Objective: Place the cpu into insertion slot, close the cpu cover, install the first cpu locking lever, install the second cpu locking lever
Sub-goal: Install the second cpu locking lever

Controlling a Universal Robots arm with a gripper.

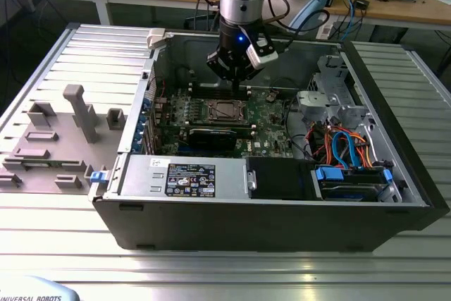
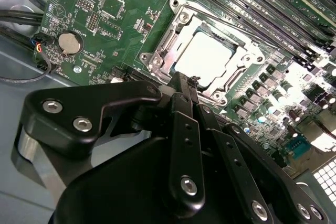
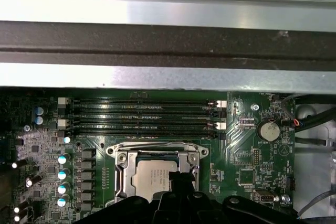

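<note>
Cpu (image 2: 206,57) sits in the slot (image 2: 157,59), cover (image 3: 122,162) seemingly down; levers look undone. My jaws, pressed together, hover just above.

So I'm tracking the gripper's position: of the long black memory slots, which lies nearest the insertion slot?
The memory slot bordering the insertion slot directly, last in the parallel row; the other slots lie farther off, toward the case wall.

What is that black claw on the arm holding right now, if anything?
Nothing, as far as shows: the end effector has its fingers together with nothing between them, poised just over the edge of the cpu cover. The cpu already sits in the insertion slot.
</note>
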